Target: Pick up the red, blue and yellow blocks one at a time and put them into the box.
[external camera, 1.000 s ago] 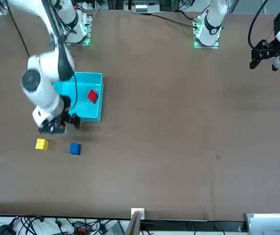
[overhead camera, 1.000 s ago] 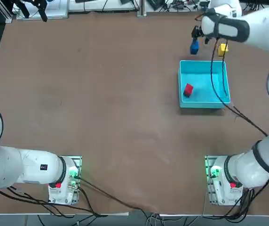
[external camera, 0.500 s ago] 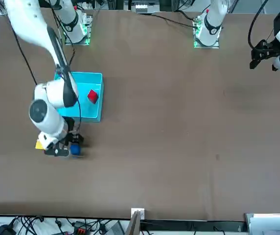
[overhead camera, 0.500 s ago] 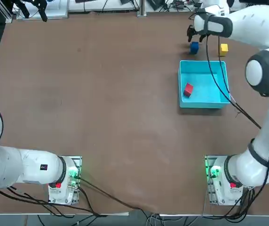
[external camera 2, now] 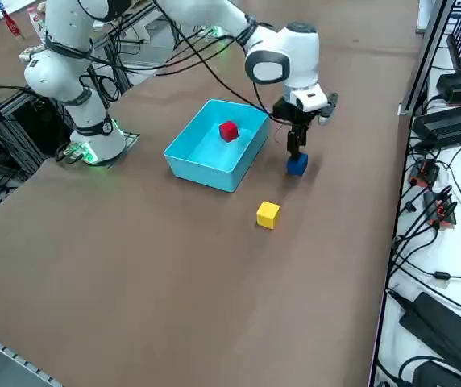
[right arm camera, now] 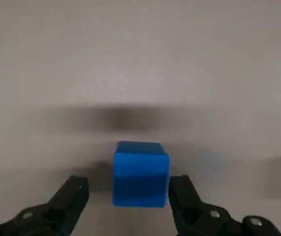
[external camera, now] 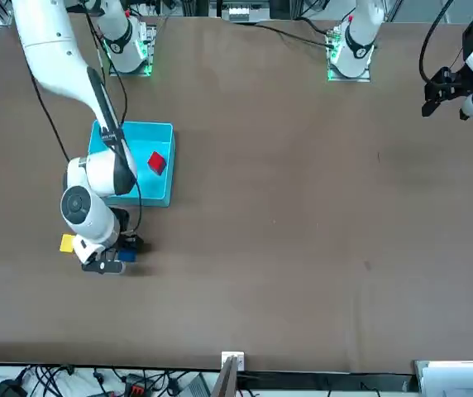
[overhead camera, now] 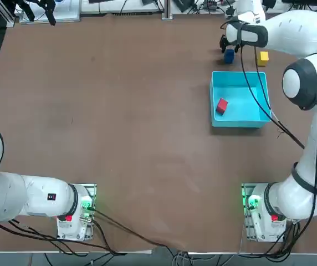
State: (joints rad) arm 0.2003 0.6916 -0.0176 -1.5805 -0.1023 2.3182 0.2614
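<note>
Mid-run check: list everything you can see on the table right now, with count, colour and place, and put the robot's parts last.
Box: one, light blue, on the table in front of the working arm's base.
Red block: one, red, inside the box, near one side wall.
Blue block: one, dark blue, on the table just beyond the box, between the pincer fingers.
Yellow block: one, yellow, on the table beside the blue block, outside the box.
Table: one, brown.
Right pincer: one, black, open, lowered around the blue block, not closed on it.
</note>
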